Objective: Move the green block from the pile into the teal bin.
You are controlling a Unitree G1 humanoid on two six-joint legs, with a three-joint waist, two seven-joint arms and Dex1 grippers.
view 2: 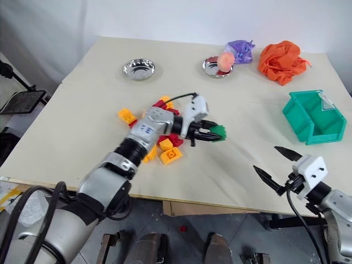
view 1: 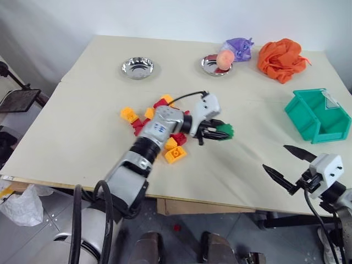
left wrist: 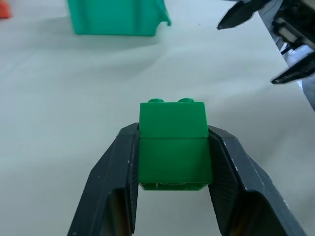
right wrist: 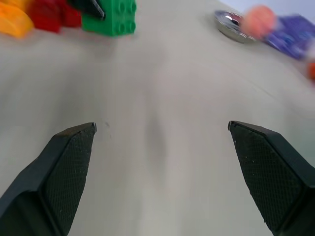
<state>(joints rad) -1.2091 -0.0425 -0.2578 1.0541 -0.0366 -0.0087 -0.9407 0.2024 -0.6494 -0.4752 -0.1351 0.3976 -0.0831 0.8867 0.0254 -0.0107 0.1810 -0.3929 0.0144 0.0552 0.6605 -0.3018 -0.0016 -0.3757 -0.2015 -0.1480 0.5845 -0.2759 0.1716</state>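
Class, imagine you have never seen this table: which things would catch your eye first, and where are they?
First, the green block, pinched in the left end effector just right of the red and yellow pile at mid-table. Next, the teal bin near the right edge, and the orange cloth bunched at the far right corner. The right end effector stands open over the near edge.

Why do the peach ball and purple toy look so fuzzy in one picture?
In the right wrist view the peach ball and purple toy lie far back, out of focus. In the left eye view both look sharp. In the left wrist view the green block is crisp.
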